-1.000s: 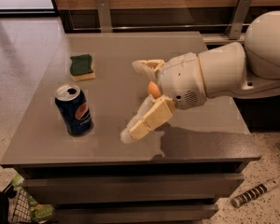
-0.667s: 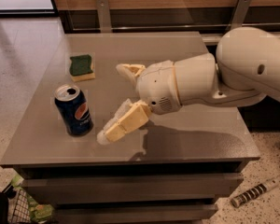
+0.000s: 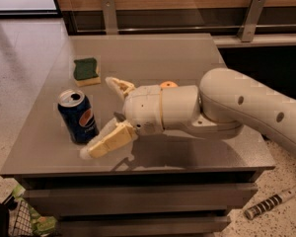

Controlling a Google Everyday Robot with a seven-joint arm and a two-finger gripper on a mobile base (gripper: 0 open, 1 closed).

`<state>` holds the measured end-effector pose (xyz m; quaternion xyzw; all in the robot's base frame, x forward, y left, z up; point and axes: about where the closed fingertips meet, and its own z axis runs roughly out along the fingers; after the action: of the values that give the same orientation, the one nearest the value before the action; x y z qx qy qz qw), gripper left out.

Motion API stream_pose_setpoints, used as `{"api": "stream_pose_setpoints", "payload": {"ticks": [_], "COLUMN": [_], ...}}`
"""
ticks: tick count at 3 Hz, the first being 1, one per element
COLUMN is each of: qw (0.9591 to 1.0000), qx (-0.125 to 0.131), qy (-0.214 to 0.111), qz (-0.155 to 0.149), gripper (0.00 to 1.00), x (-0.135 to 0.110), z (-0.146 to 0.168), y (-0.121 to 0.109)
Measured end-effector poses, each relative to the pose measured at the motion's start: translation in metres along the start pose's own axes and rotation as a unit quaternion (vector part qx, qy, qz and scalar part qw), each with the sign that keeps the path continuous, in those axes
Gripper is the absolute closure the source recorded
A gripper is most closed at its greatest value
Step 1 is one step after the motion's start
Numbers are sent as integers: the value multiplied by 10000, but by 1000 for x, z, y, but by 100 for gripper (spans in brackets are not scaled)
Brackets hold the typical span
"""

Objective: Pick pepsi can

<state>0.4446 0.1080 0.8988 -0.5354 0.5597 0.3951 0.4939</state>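
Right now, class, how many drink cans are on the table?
1. The can stands upright near the table's front left edge, in front of the green sponge. The open tool sits just beside it, toward the table's middle. The arm may hide others.

The pepsi can (image 3: 78, 116) is placed on the table (image 3: 187, 53) just before the parted jaws of the gripper (image 3: 99, 115), the sponge (image 3: 85, 70) beyond them.

Gripper (image 3: 100, 116) spread wide just rt of pepsi can (image 3: 78, 116), path btwn free; sponge (image 3: 85, 70) well behind.
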Motion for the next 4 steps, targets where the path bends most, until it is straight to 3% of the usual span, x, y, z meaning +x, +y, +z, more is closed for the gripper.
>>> {"api": "stream_pose_setpoints", "payload": {"ticks": [1, 2, 3, 4], "qw": [9999, 9995, 9985, 9970], "qx": [-19, -85, -243, -436], "qy": [-157, -299, -486, -638], "qz": [62, 91, 22, -90], "gripper": [0, 8, 25, 49], "x": [13, 20, 16, 6], "z": [17, 33, 51, 66], "y": [0, 0, 1, 3]}}
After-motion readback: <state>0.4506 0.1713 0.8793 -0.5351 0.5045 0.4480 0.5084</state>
